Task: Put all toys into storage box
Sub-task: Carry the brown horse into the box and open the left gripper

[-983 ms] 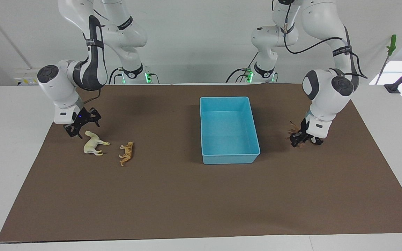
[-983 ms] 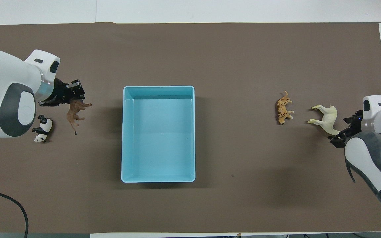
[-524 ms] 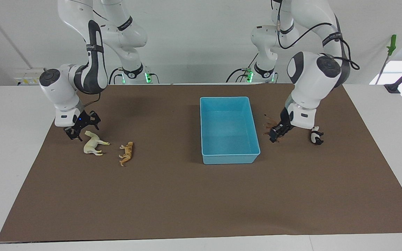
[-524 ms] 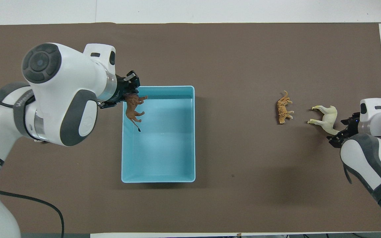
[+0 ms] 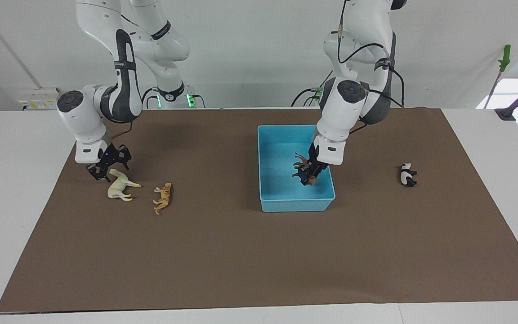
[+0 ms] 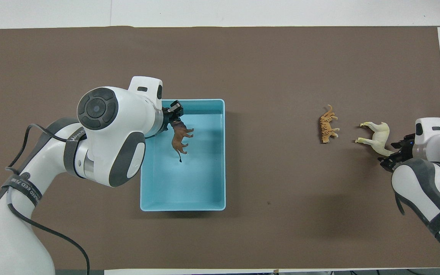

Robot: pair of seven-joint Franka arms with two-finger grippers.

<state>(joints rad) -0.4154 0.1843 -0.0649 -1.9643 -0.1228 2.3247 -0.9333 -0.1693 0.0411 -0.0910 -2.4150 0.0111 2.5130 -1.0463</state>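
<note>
The light blue storage box point(image 5: 296, 204) stands mid-table and also shows in the overhead view point(image 6: 181, 198). My left gripper point(image 5: 307, 175) is shut on the dark brown figure point(image 5: 299, 160) and holds it over the inside of the box, as the overhead view shows point(image 6: 179, 136). The cream-white horse point(image 5: 119, 185) and the orange tiger point(image 5: 163, 197) lie toward the right arm's end. My right gripper point(image 5: 104, 169) is open, low beside the horse point(image 6: 377, 135). The panda point(image 5: 406, 174) lies toward the left arm's end; the left arm hides it in the overhead view.
A brown mat point(image 5: 241, 252) covers most of the white table point(image 5: 7, 189). The tiger point(image 6: 327, 126) lies between the horse and the box. A black cable point(image 6: 33, 225) hangs along the left arm.
My left gripper has lifted the brown figure from beside the panda and carried it over the box. My right gripper has shifted slightly beside the horse.
</note>
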